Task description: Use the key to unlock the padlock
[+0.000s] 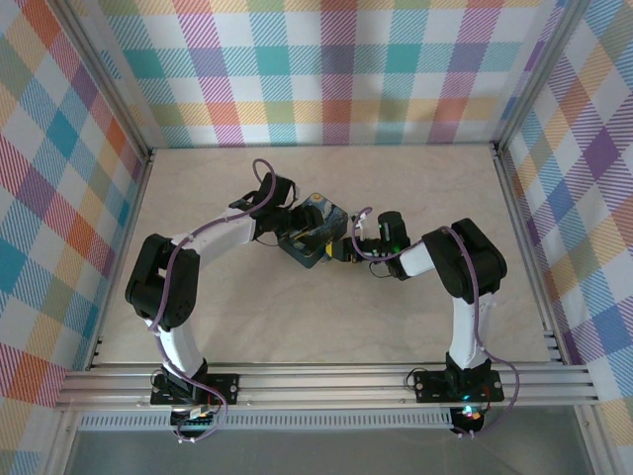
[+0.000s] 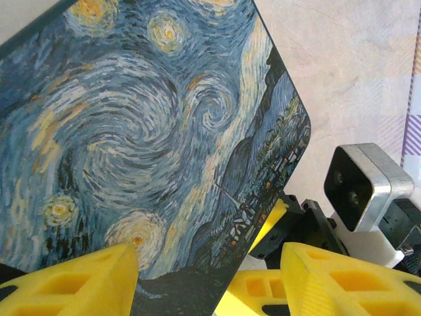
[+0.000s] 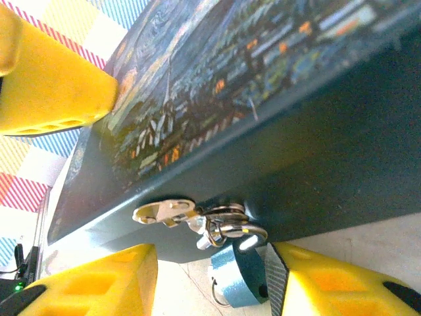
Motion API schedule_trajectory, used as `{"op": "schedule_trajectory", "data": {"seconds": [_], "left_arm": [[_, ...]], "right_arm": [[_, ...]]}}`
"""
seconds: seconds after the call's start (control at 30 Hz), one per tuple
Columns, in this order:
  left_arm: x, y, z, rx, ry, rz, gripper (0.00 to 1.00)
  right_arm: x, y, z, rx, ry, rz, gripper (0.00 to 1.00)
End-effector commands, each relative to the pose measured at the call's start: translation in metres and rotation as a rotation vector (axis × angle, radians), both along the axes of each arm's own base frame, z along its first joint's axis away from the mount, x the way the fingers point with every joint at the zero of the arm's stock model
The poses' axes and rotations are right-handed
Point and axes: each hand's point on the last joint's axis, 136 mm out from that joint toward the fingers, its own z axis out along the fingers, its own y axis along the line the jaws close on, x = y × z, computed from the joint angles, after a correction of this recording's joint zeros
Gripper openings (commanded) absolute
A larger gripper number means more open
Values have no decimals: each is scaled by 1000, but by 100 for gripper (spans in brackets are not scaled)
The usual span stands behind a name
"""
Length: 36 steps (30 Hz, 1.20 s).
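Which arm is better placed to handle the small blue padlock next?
Likely right: right gripper flanks the small blue padlock hanging off the painted tin box; left gripper sits over its lid.

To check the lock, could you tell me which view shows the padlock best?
The right wrist view: the padlock hangs close up at the tin's side, its blue body clear. In the top external view it is too small to tell; the left wrist view faces the tin's lid.
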Motion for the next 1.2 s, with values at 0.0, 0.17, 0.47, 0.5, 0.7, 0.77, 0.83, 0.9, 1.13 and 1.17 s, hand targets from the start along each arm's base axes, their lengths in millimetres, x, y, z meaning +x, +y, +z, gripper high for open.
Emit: {"op": "schedule_trajectory", "data": {"seconds": [0.0,0.17,0.47,0.5,0.7,0.77,0.83,0.9,1.13,1.17], "left_arm": [[-6,1,-5,24,-1,-17,59],[-6,1,-4,23,-2,-16,59],[-5,1,-4,23,-2,-14,59],[-5,1,-4,22,-2,-15,59],[-5,1,-4,23,-3,-15,59],[-4,0,-3,23,-4,-15,59],[-4,1,-3,22,-5,-14,59],[-4,0,-2,21,-6,-14,59],[-3,0,-2,22,-7,-14,59],[-4,0,-4,23,-3,-14,59]], "right_arm": [[7,5,9,21,-38,24,49],[11,10,11,50,-33,31,48],[6,14,20,90,-51,65,47],[5,15,22,98,-58,68,46],[0,13,21,105,-67,73,40],[-2,13,22,110,-70,79,40],[-4,13,23,118,-74,87,39],[-6,13,25,127,-82,95,39],[-10,16,28,149,-101,121,39],[-10,16,27,141,-102,121,39]]}}
